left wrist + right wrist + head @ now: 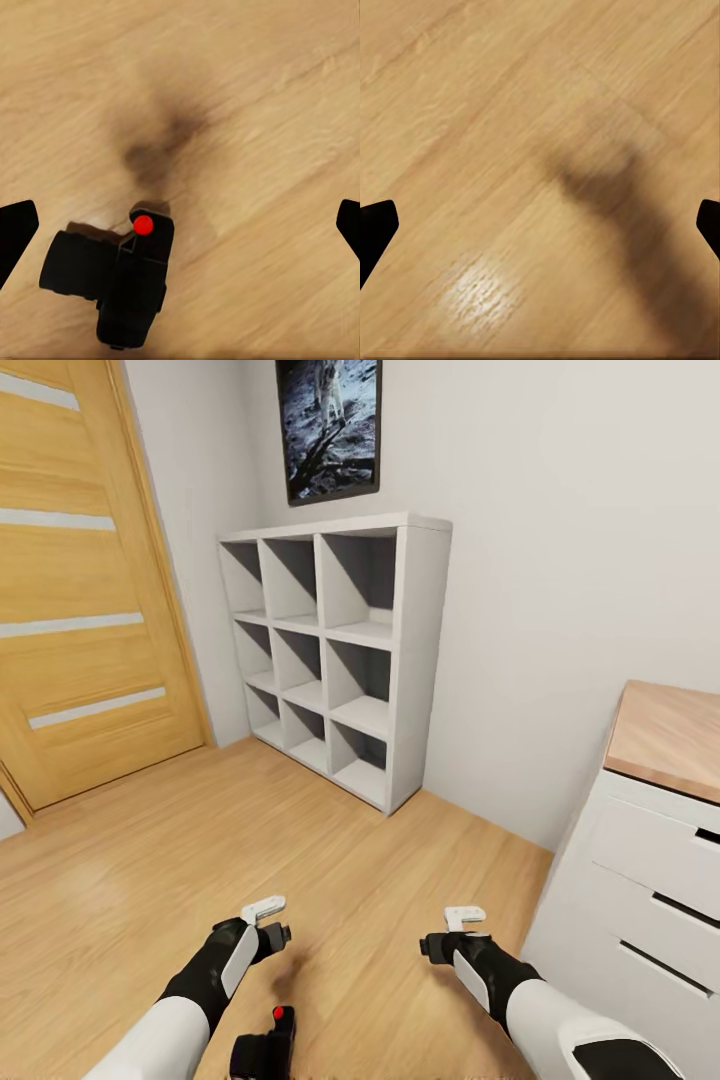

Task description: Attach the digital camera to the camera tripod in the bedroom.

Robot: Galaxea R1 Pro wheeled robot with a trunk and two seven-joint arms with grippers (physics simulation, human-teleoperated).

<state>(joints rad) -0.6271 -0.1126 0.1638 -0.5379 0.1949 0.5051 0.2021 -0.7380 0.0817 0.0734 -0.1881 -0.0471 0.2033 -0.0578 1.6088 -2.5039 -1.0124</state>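
One camera lies on the wood floor, below my left claw and a little toward my body. Left claw fingers spread wide, nothing between them. Right claw likewise apart and empty over bare planks. Camera looks rigid, light and fragile at the lens; I'd grip the flat body sides. One shelf unit, one dresser, one door.

Left tool and right tool spread wide, empty.

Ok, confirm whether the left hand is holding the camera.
No, the camera lies on the wood floor, with the left hand open above it.
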